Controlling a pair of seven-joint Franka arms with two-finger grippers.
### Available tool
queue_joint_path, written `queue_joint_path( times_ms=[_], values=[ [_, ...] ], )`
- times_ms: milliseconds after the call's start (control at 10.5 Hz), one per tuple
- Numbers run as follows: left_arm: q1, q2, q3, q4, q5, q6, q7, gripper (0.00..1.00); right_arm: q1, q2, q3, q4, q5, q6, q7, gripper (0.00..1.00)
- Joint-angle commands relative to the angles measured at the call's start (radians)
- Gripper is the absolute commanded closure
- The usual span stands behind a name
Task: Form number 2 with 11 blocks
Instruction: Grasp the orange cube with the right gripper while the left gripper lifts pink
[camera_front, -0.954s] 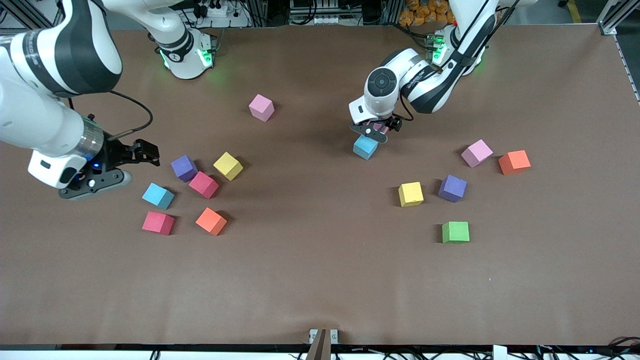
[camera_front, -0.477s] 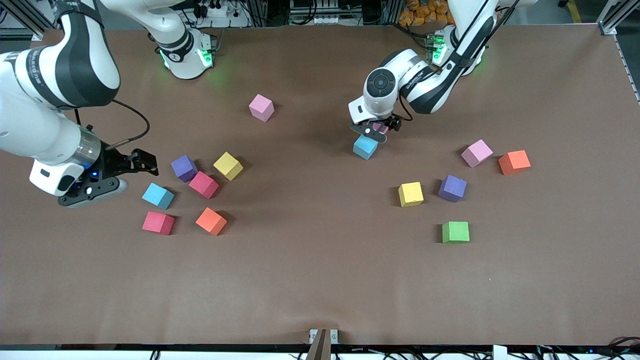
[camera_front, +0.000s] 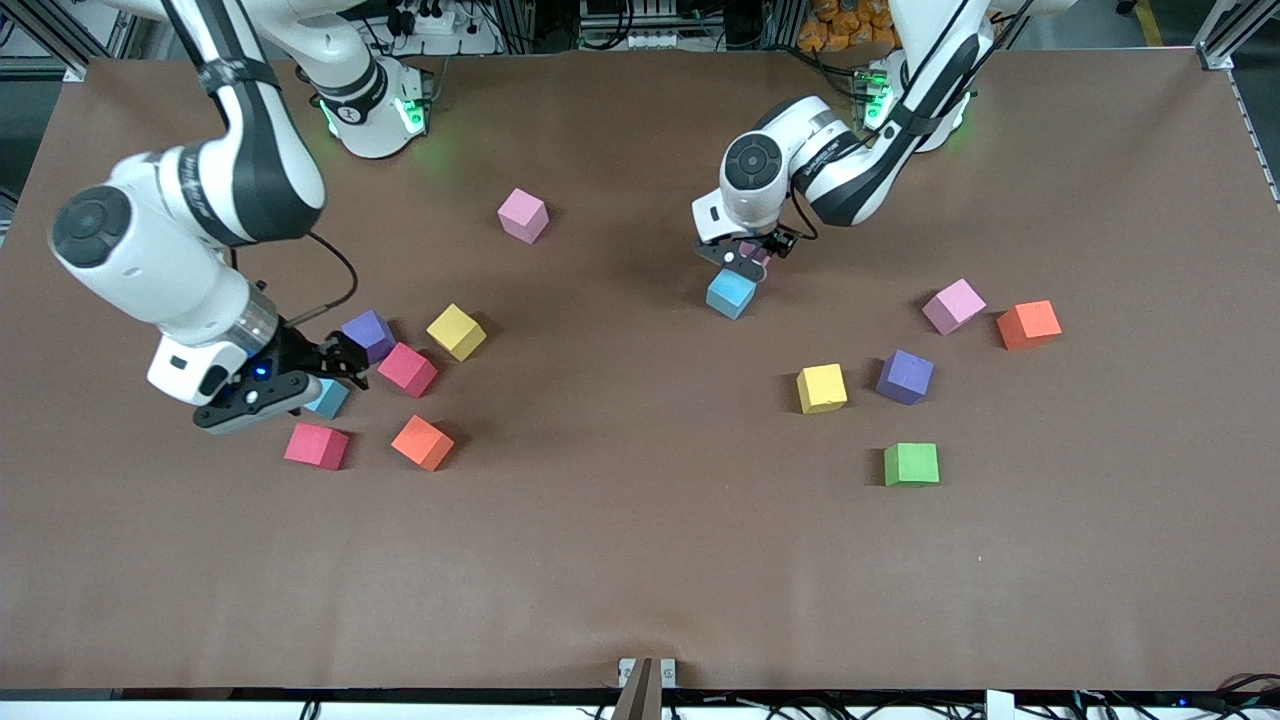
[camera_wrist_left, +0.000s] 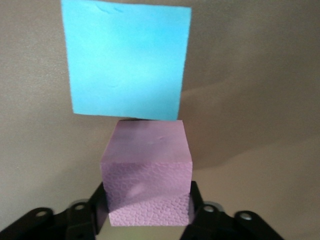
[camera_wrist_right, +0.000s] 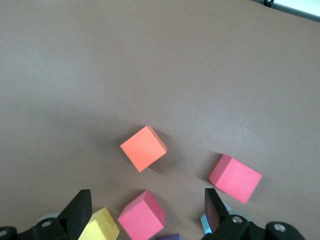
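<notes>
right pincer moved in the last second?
Yes. The right pincer has swung toward the table's middle: a second ago it stood clear of the block cluster, and now it is over the light blue block beside the purple block.

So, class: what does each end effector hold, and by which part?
Left end effector: a pink foam cube, gripped by two opposite side faces. Right end effector: open, holding nothing.
</notes>
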Motion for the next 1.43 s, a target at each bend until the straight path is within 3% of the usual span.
queue_joint_path(
  times_ms=[0, 382, 763, 1145, 1335],
  values=[
    [-0.008, -0.008, 0.003, -0.003, 0.031, 0.009, -0.087, 0.47, 0.007, 0.082, -0.002, -0.005, 0.009, 0.093, -0.053, 0.00],
    [-0.048, -0.028, -0.041, 0.029, -0.003, -0.001, -0.399, 0.48, 0.028, 0.145, -0.002, -0.046, 0.003, 0.159, -0.120, 0.00],
    [-0.160, -0.004, -0.052, 0.104, -0.190, 0.001, -0.531, 0.47, 0.078, 0.260, -0.002, -0.051, 0.005, 0.275, -0.205, 0.00],
    [-0.287, 0.102, -0.035, 0.220, -0.264, 0.004, -0.577, 0.47, 0.110, 0.257, 0.004, -0.092, 0.008, 0.275, -0.240, 0.00],
    [-0.368, 0.147, 0.037, 0.256, -0.259, 0.013, -0.603, 0.47, 0.107, 0.248, 0.006, -0.127, 0.008, 0.278, -0.292, 0.00]
  ],
)
